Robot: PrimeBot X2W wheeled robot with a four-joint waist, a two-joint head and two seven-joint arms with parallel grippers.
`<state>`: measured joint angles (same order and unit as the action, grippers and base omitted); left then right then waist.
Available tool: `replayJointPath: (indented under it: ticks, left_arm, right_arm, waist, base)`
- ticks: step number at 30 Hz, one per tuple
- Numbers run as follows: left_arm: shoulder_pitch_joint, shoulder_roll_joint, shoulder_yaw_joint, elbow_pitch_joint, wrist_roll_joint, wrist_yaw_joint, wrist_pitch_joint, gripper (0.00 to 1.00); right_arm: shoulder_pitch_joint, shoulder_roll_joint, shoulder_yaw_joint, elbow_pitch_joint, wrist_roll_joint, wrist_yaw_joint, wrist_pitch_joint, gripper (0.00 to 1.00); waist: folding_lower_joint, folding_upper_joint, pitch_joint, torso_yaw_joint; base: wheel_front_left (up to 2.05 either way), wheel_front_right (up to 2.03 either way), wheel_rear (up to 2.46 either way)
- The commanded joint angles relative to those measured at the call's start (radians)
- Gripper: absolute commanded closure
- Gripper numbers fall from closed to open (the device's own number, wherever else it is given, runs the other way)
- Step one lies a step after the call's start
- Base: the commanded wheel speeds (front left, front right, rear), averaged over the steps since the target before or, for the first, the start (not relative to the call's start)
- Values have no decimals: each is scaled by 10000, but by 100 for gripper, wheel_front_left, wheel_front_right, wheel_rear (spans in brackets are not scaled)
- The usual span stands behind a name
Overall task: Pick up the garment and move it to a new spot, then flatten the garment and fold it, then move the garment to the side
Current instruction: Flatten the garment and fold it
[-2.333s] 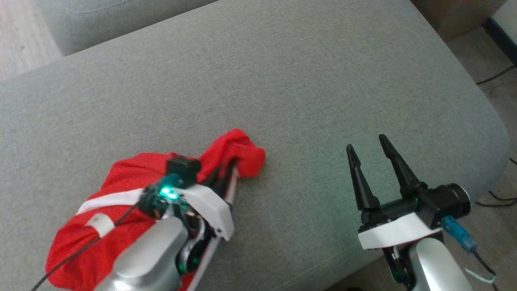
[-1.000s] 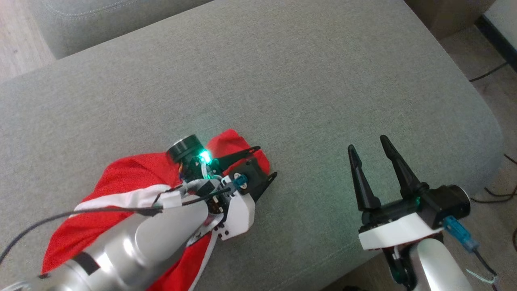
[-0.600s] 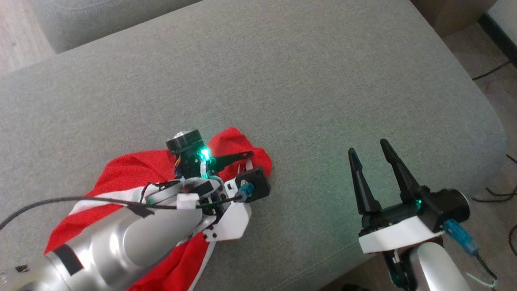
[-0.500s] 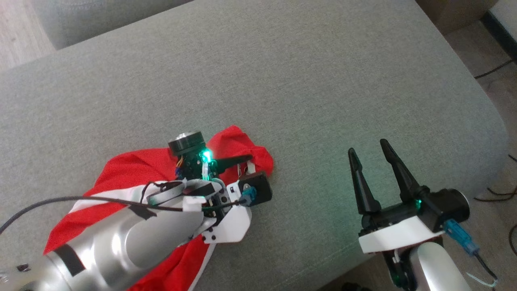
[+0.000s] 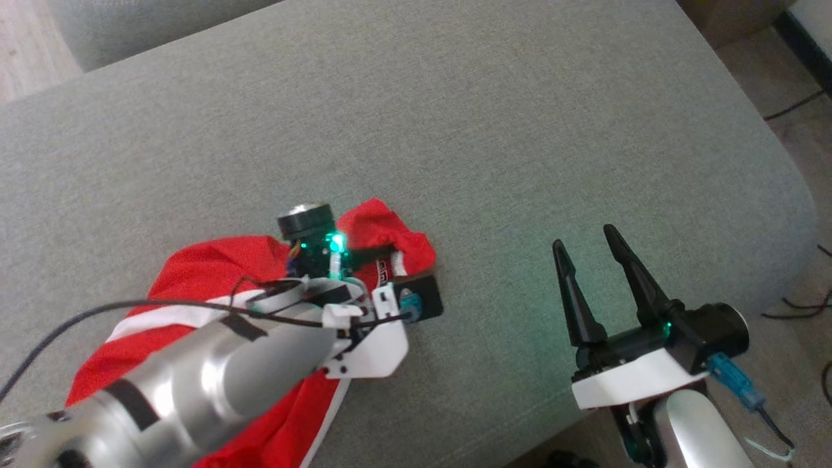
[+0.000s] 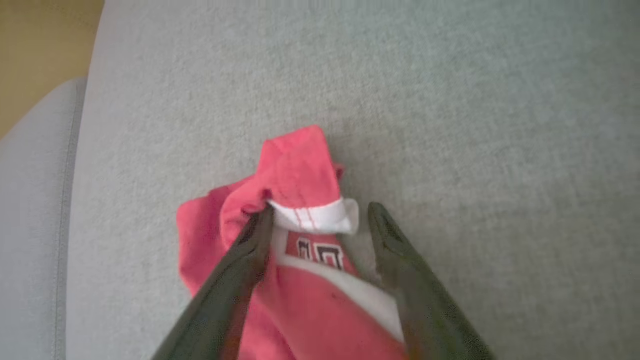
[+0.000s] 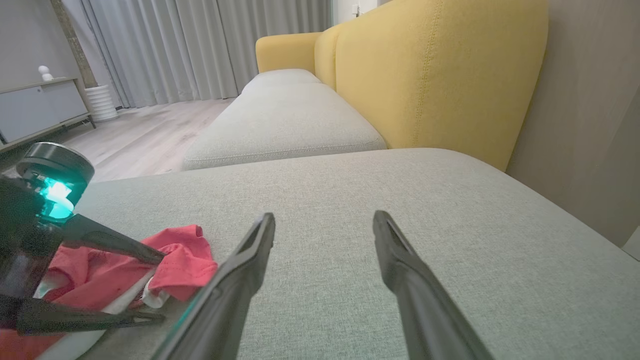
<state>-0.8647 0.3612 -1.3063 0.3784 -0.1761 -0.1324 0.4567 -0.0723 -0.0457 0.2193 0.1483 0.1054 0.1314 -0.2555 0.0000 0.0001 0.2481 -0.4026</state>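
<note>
Head, left wrist and right wrist views of the task under way. The red garment (image 5: 195, 286) is lying crumpled in a heap on the grey seat cushion (image 5: 494, 130), toward the cushion's near left corner, with its lower folds running off the bottom of the head view. One bunched end, carrying a white band (image 6: 320, 215) and some dark-outlined print, is pointing toward the middle of the cushion.

The left gripper (image 6: 321, 212) is standing over that bunched end with its jaws spread wide. One finger is pressing against the red cloth, and the other is sitting just beside the white band, so that the fold is lying between them without being gripped. The right gripper (image 5: 583, 237) is hovering with its jaws equally wide and nothing between them, above the cushion close to its near edge and toward the right end, well apart from the garment.

Judged from how things lie, the task is already under way. The garment is not yet being lifted, and the jaws appear to be lining up for another pinch. Closing on the fold, carrying the garment to a new spot, flattening it, folding it and setting it aside are all waiting to be done. The wide bare stretch of cushion toward the far edge and the right end is offering room for that work.
</note>
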Motion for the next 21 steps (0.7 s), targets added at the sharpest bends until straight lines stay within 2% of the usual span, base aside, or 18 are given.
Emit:
replayJointPath:
  ticks: [1, 2, 4, 5, 8, 16, 17, 18, 19, 20, 21]
  left_arm:
    - [-472, -191, 269, -34, -64, 23, -79, 44]
    - [-446, -298, 267, 58, -150, 22, -153, 55]
    - [-412, -503, 267, 213, -338, 21, -324, 91]
    - [-394, -610, 307, 264, -481, 21, -428, 100]
    - [-309, -947, 678, 406, -1019, 84, -742, 100]
    - [340, -2228, 2098, 714, -2680, 903, -1877, 100]
    - [340, -2228, 2098, 714, -2680, 903, -1877, 100]
    - [476, -2461, 2231, 892, -2887, 1034, -2059, 55]
    - [534, -2554, 2262, 977, -2946, 1094, -2171, 36]
    - [593, -2631, 2248, 1084, -2975, 1137, -2252, 0]
    - [665, -2703, 2221, 1195, -3028, 1142, -2309, 0]
  right_arm:
    - [-346, -45, 249, -285, -8, -7, -63, 0]
    - [-356, -45, 269, -286, -3, -7, -63, 0]
    - [-360, -45, 265, -286, 9, -7, -63, 0]
    - [-356, -45, 253, -287, 8, -7, -63, 0]
    - [-345, -45, 225, -294, 1, -7, -63, 0]
    - [-382, -45, 252, -307, 50, -7, -63, 0]
    - [-382, -45, 252, -307, 50, -7, -63, 0]
    - [-400, -45, 279, -301, 71, -7, -63, 0]
    - [-411, -45, 291, -294, 79, -7, -63, 0]
    - [-421, -45, 301, -288, 91, -7, -63, 0]
    - [-427, -45, 312, -284, 101, -7, -63, 0]
  waist:
    - [0, -1, 27, -47]
    - [0, -1, 38, -75]
    - [0, -1, 49, -104]
    - [0, -1, 57, -114]
    - [0, -1, 82, -127]
    - [0, -1, 116, -155]
    - [0, -1, 116, -155]
    - [0, -1, 134, -179]
    - [0, -1, 145, -192]
    - [0, -1, 156, -205]
    - [0, -1, 165, -219]
  base:
    - [0, 0, 0]
    - [0, 0, 0]
    - [0, 0, 0]
    - [0, 0, 0]
    - [0, 0, 0]
    - [0, 0, 0]
    - [0, 0, 0]
    - [0, 0, 0]
    - [0, 0, 0]
    - [0, 0, 0]
    - [0, 0, 0]
